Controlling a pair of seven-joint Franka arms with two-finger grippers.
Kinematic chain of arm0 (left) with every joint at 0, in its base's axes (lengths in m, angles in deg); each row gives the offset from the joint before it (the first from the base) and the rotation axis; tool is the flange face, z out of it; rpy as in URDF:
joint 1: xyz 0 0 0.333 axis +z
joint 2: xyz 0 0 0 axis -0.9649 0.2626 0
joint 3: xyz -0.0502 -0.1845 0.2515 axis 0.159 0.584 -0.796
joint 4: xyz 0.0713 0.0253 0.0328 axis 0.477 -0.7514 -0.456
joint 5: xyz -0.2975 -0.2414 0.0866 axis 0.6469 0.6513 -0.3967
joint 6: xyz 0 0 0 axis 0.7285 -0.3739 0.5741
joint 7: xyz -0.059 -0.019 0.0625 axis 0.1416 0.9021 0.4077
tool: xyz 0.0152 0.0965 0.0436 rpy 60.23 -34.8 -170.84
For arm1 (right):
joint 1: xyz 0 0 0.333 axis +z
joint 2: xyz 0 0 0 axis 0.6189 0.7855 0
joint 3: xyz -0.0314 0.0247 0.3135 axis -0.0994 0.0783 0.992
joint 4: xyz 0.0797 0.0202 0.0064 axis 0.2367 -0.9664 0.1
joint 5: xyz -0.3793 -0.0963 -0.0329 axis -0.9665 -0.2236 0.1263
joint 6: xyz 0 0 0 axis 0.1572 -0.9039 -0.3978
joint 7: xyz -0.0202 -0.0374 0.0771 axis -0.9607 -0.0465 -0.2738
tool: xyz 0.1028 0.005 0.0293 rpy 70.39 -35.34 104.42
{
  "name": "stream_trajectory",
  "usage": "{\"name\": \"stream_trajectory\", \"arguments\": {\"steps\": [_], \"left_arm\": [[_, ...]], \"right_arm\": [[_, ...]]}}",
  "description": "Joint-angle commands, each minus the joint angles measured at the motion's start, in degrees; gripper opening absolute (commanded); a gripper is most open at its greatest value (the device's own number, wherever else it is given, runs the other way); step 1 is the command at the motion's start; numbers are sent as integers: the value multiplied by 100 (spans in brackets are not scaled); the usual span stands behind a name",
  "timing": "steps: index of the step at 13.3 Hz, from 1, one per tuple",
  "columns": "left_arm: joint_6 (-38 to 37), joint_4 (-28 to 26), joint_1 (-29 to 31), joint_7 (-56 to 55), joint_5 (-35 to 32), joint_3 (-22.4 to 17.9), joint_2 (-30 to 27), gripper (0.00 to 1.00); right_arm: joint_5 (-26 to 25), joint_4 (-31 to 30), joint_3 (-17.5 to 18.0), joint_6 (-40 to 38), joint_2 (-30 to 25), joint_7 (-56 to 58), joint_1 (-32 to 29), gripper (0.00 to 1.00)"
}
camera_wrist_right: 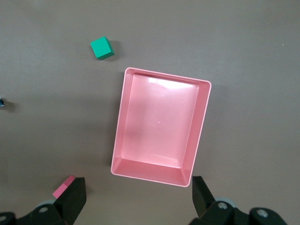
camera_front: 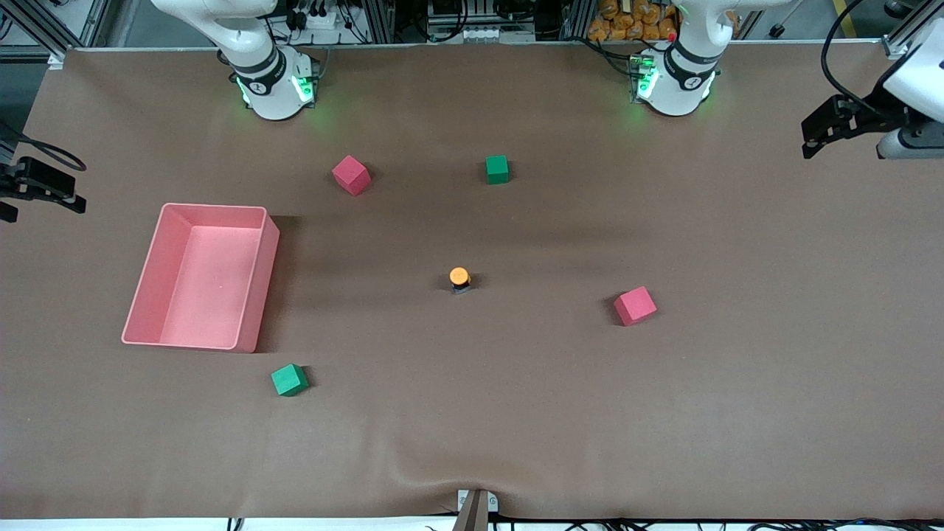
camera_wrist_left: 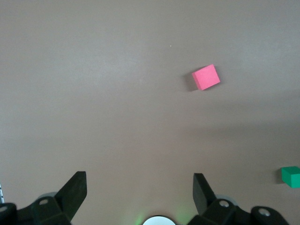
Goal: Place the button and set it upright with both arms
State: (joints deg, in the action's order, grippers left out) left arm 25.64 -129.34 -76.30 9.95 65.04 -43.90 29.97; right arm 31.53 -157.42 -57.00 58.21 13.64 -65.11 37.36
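Upright already, the button (camera_front: pixel 459 279) stands orange cap up on the brown worktop (camera_front: pixel 737 383), near its middle; every other place is taken from it.

One container is here — a pink rectangular bin (camera_front: pixel 254 295), toward the right arm's end of the worktop from the button, with nothing in it.

Four cubes lie around, two pink and two green. One pink cube (camera_front: pixel 635 305) sits toward the left arm's end from the button and slightly nearer the front camera; the other pink cube (camera_front: pixel 351 175) lies farther from that camera than the button, toward the right arm's end. One green cube (camera_front: pixel 497 169) is farther from the camera than the button, a little toward the left arm's end; the other green cube (camera_front: pixel 289 380) is nearer the camera, toward the right arm's end, just past the bin's corner.

The left end effector (camera_wrist_left: pixel 139 190) hangs over bare worktop at the left arm's end, well apart from the button, fingers spread and holding nothing. The right end effector (camera_wrist_right: pixel 138 194) hangs over the bin's edge — spread too, nothing between its fingers.

The worktop's brown covering is rippled at its front edge; metal framing and cables line the arms' side.
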Motion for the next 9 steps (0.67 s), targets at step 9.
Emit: {"name": "stream_trajectory", "arguments": {"steps": [9], "left_arm": [[16, -44, -23, 118, 468, -252, -90, 100]], "right_arm": [[-52, 17, -31, -157, -66, -6, 0, 100]]}}
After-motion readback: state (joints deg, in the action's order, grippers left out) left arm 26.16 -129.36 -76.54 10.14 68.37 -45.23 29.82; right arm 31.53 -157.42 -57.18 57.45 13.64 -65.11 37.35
